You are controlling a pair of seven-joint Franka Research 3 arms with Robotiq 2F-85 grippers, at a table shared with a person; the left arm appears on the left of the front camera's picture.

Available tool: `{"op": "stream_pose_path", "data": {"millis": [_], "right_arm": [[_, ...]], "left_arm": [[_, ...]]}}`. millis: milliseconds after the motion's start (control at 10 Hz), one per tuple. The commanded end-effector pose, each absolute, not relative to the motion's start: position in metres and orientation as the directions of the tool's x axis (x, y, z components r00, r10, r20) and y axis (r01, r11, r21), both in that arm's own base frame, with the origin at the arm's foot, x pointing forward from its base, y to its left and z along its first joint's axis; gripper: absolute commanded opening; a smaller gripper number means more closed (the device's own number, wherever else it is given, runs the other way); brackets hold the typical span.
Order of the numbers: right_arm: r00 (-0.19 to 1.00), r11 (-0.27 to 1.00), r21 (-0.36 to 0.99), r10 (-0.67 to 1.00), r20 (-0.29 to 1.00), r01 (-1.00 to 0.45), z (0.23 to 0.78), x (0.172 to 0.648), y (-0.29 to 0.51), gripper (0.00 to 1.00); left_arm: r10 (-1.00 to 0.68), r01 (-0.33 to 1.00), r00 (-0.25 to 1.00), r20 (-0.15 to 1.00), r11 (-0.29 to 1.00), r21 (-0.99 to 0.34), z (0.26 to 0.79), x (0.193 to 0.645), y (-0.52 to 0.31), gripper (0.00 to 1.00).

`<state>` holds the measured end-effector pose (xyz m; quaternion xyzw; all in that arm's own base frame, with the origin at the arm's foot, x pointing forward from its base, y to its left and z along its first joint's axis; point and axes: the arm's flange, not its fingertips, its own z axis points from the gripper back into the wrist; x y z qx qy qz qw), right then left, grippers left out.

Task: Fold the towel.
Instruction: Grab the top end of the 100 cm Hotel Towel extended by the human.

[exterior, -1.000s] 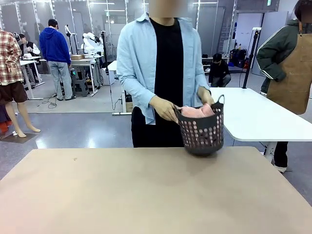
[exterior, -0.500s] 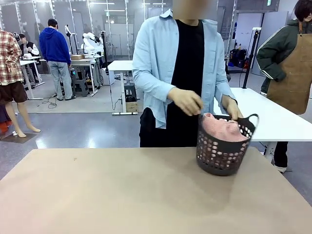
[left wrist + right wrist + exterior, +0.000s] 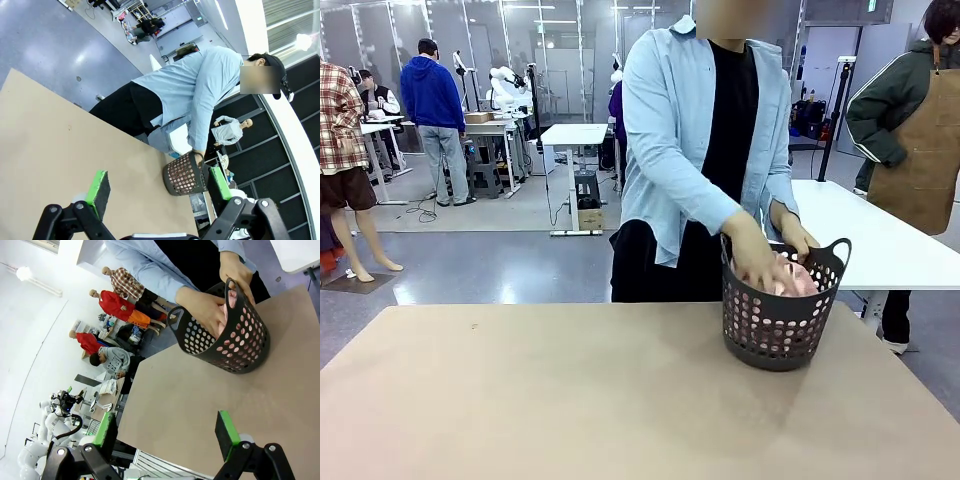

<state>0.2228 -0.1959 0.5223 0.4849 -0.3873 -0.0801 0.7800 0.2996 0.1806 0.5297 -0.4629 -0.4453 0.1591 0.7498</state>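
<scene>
Pink towel [image 3: 792, 280], seemingly bunched, fills the two-o'clock basket [image 3: 775, 335]; left gripper [image 3: 158, 184] and right gripper [image 3: 165, 430], both released and empty, should wait clear.

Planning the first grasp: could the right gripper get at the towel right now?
Probably not. The towel lies down inside the basket, with a person's hand pressed onto it and the other hand gripping the rim. The right gripper, open, hangs over bare table, apart from the basket.
</scene>
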Motion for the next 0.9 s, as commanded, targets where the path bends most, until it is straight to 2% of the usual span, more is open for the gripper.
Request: {"op": "stream_pose_path", "data": {"millis": [0,800], "right_arm": [[0.676,0.520,0.809,-0.495,0.546,-0.272,0.5234,0.2250,-0.1978,1.00],[0.676,0.520,0.809,-0.495,0.546,-0.272,0.5234,0.2250,-0.1978,1.00]], "left_arm": [[0.659,0.170,0.558,0.504,0.505,-0.847,0.5312,0.3013,0.1804,1.00],[0.659,0.170,0.558,0.504,0.505,-0.847,0.5312,0.3013,0.1804,1.00]]}}
